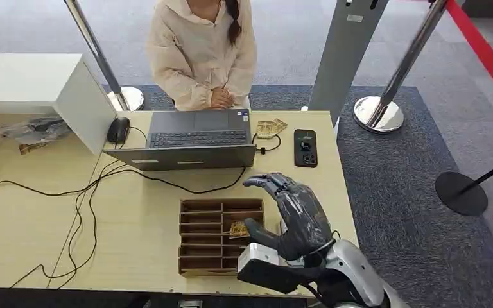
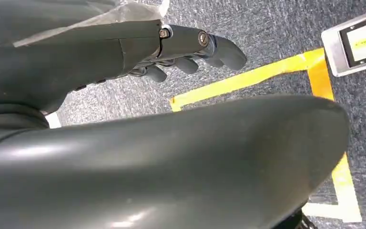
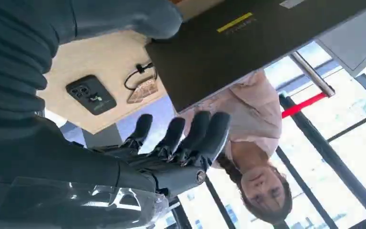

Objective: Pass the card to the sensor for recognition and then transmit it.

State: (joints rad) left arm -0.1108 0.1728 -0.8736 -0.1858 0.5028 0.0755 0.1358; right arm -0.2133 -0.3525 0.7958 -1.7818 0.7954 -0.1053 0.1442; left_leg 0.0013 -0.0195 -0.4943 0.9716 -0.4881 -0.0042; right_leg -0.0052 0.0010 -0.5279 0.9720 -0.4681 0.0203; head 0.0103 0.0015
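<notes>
A gold-patterned card (image 1: 239, 229) lies in a slot of the brown divided card tray (image 1: 200, 212) at the table's near edge. My right hand (image 1: 289, 215) hovers just right of and above the tray, fingers spread and holding nothing; the right wrist view shows its fingers (image 3: 181, 138) stretched out and empty. A black phone (image 1: 305, 147) lies flat on the table right of the laptop, also seen as the phone (image 3: 90, 94). More gold cards (image 1: 269, 127) lie between the laptop and the phone. My left hand (image 2: 190, 52) hangs beside my body over the carpet, holding nothing.
An open grey laptop (image 1: 192, 138) stands in the middle of the table, with a person (image 1: 202, 51) seated behind it. Black cables (image 1: 90, 192) trail across the left of the table, near a mouse (image 1: 118, 129) and a white box (image 1: 32, 83). Stanchion posts (image 1: 379, 112) stand to the right.
</notes>
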